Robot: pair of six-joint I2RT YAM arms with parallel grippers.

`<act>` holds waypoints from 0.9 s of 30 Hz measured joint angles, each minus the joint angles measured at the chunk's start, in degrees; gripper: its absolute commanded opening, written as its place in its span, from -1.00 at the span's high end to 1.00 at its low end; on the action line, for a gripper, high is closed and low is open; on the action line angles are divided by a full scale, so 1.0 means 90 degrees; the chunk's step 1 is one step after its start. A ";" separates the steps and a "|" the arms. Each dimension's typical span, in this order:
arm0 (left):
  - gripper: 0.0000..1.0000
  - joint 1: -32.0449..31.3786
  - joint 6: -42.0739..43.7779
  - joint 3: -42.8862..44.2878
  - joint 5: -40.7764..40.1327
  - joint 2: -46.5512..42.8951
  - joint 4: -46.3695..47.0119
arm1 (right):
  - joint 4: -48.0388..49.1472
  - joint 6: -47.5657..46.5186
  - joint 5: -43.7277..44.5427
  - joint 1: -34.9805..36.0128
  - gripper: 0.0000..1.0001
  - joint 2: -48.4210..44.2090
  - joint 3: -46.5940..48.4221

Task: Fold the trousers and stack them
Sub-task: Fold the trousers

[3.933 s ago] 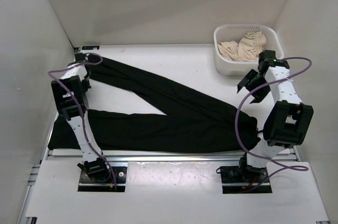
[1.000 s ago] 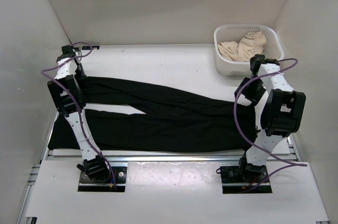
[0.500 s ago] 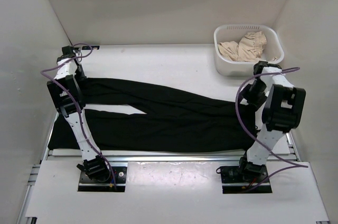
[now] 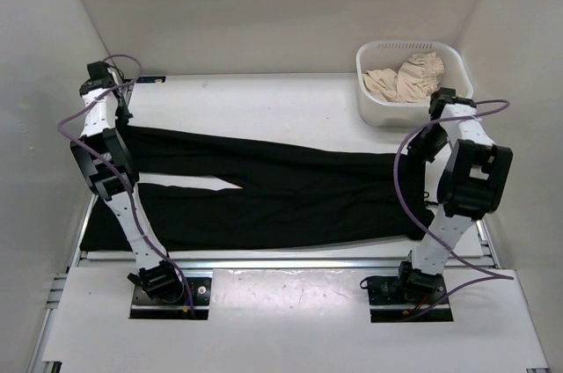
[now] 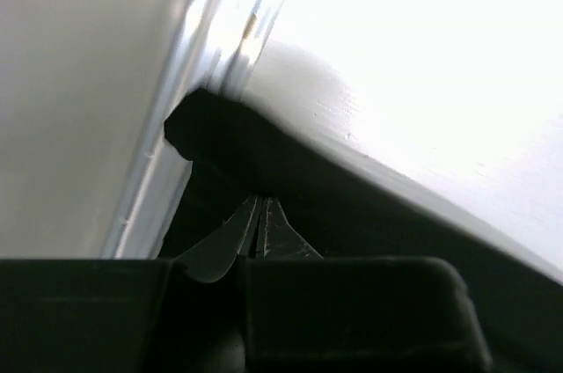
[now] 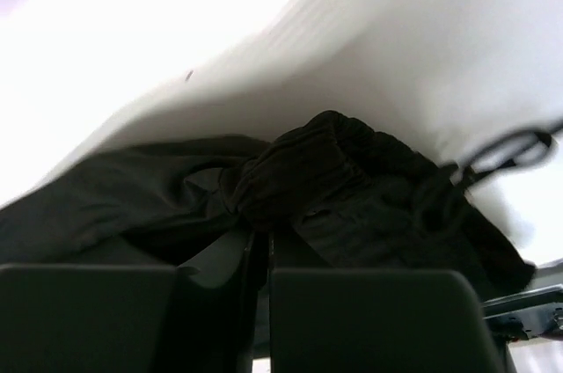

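Left gripper (image 5: 260,215) was pinched shut on a leg hem of the trousers (image 4: 281,193), far left of the white basket (image 4: 378,111). Right gripper (image 6: 260,245) was clamped on the bunched waistband just in front of that basket. The cloth looked soft, light and limp, so it would likely sag, and corners seemed the best holds. Bare table (image 4: 264,105) left of the basket gave folding room.

Trousers (image 4: 290,188) waistband hidden behind right arm (image 4: 471,179), leg ends behind left arm (image 4: 114,171) — both wrist views blurred

White basket (image 4: 384,111) at far right corner of table (image 4: 264,105). Beige cloth (image 4: 400,81) crumpled inside basket. Bare white tabletop stretches left of basket.
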 measured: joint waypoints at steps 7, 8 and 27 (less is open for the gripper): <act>0.72 0.0061 0.0000 -0.0425 -0.0046 -0.1416 0.0017 | -0.0034 -0.0117 -0.0061 -0.0114 1.00 -0.1076 -0.0359; 0.72 0.0073 0.0000 -0.0430 -0.0056 -0.1569 0.0007 | -0.0032 -0.0134 -0.0107 -0.0158 1.00 -0.1124 -0.0408; 0.46 0.1226 0.0007 -0.3757 -0.0325 -0.4612 -0.0284 | 0.0707 -0.0177 -0.1035 -0.0408 1.00 -0.2764 -0.2382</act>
